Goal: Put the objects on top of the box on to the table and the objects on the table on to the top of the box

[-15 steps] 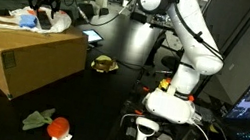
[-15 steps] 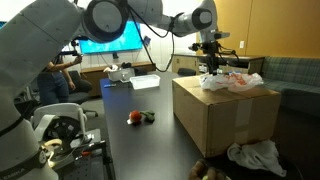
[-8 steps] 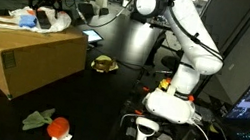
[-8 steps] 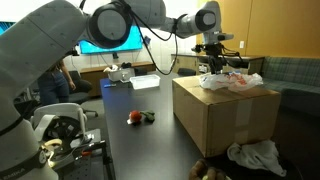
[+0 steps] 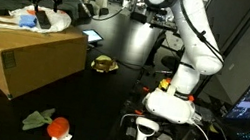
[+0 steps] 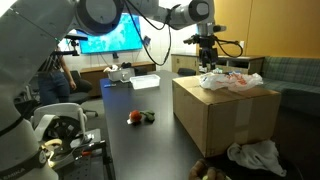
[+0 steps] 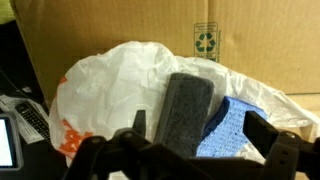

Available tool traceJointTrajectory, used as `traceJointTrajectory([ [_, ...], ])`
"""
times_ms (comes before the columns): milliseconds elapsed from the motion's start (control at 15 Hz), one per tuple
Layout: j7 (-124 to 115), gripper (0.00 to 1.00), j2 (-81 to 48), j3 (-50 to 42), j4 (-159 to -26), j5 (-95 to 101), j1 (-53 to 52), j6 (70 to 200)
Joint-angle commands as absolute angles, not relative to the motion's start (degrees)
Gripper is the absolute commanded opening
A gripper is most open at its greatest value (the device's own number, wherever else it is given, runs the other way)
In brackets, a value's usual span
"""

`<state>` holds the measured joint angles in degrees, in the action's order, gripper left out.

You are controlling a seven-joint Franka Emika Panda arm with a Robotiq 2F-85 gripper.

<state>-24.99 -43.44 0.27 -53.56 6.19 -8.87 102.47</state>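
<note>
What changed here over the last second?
The gripper rose away from the pile on the box, fingers open, holding nothing. The plastic bag, grey sponge and blue cloth stayed on the box; the red object on the table did not move.

Panda arm [image 5: 194, 53] rises from its base, folds at the elbow high in frame, and reaches far out horizontally. Wrist points straight down. Gripper [image 5: 43, 0] hangs vertical with jaws spread wide. Wrist view: fingers [image 7: 268, 140] well apart, nothing clamped between them.

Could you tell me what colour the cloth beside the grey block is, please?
The cloth is blue, clearest in the wrist view.
</note>
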Motion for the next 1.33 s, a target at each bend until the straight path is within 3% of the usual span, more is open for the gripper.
traceJointTrajectory([
  [0, -22.11, 1.00, -34.90, 1.28, -67.50, 7.06, -9.65, 106.25],
  [1267, -43.77, 1.00, -8.68, 1.26, -122.74, 11.18, -15.61, 135.06],
])
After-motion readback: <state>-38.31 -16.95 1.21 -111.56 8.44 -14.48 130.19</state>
